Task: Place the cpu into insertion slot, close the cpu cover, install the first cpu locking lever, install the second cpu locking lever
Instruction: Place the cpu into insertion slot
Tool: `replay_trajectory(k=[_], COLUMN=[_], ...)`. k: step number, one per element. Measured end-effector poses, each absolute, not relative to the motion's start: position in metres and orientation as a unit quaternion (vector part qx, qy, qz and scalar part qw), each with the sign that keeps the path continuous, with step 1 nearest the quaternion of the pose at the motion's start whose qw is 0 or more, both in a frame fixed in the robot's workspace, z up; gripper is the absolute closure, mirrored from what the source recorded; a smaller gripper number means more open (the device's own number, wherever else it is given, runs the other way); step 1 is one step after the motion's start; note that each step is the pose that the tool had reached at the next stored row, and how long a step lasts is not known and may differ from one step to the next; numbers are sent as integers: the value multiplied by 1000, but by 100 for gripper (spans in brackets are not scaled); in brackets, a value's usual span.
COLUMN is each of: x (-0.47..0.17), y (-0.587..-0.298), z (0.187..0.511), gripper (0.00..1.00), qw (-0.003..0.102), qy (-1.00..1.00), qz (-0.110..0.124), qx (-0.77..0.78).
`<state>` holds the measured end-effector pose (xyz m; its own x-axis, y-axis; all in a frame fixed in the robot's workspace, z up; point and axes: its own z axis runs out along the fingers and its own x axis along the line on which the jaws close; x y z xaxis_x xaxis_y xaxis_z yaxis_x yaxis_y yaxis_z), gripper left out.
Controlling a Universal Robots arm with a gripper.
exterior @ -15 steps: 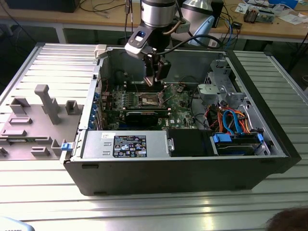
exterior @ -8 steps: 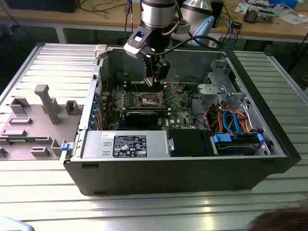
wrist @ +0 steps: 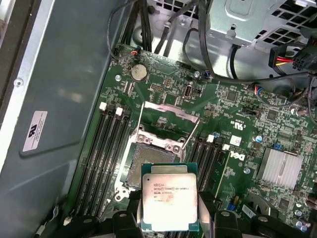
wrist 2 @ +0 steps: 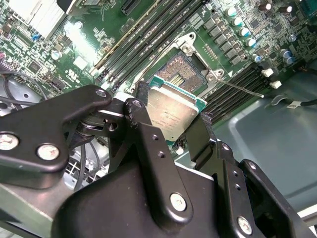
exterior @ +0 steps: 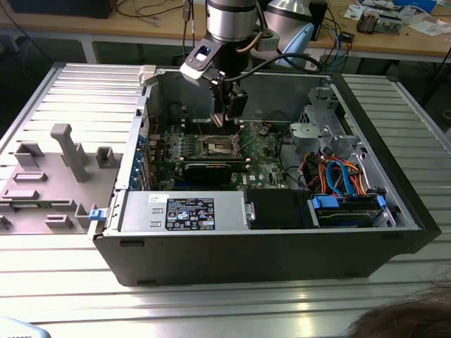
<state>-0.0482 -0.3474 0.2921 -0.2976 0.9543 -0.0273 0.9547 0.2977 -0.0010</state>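
The hand [wrist 2: 171, 118] grips the cpu [wrist: 169, 196] by its edges, small print across its lid, seemingly just above the open insertion slot [wrist: 148, 161].

**Even overhead light, glare on bare metal**

Bright, even light falls from above in the exterior view; the ribbed table [exterior: 211, 303] gleams pale, while the computer case [exterior: 282, 246] keeps soft shade inside; in the second wrist view a heatsink [wrist 2: 34, 17] burns out white; the cpu [wrist: 169, 201] carries a dull sheen in the first wrist view.
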Motion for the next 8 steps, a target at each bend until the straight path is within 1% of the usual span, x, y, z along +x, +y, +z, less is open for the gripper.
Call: replay_trajectory(k=[8], x=[-48], y=[-347], z=[291], gripper=[46], qw=[11], qy=[795], qz=[-9], qx=[606])
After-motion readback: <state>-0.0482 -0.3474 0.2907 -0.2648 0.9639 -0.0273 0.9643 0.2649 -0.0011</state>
